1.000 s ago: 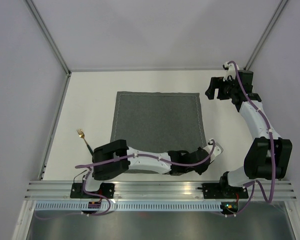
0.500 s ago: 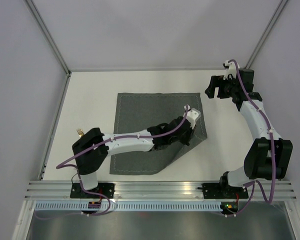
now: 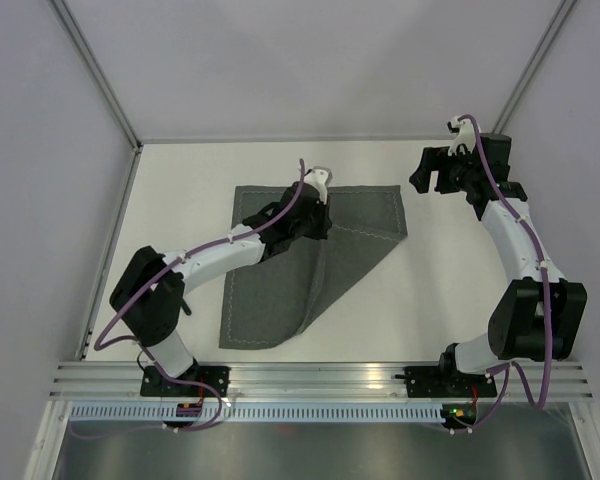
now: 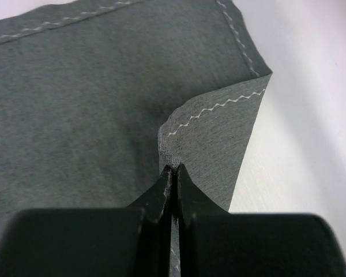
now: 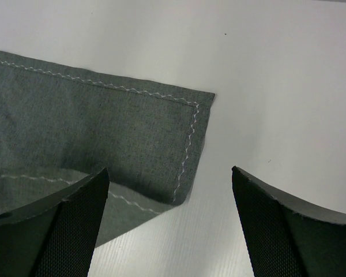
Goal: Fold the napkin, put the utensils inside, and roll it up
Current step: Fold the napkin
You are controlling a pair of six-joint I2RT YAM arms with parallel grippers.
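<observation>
The dark grey napkin [image 3: 265, 290] lies on the white table, its near right corner lifted and folded over toward the far edge. My left gripper [image 3: 318, 188] is shut on that corner, above the napkin's far half. In the left wrist view the gripper [image 4: 173, 170] pinches the stitched corner flap [image 4: 219, 133] over the flat cloth [image 4: 75, 86]. My right gripper [image 3: 427, 176] hangs open beside the napkin's far right corner [image 5: 184, 115]; in its wrist view the gripper [image 5: 170, 170] has nothing between its fingers. Of the utensils, only the end of the fork's dark handle is in view.
The white table [image 3: 180, 190] is bounded by grey walls and slanted metal posts [image 3: 100, 80]. An aluminium rail [image 3: 320, 375] with both arm bases runs along the near edge. The left arm's elbow [image 3: 150, 300] stands over the table's left side.
My left gripper has carried the napkin's near right corner diagonally up and left toward the far edge, folding the cloth. The fork at the left is now mostly covered by the arm. The right arm stayed put.
</observation>
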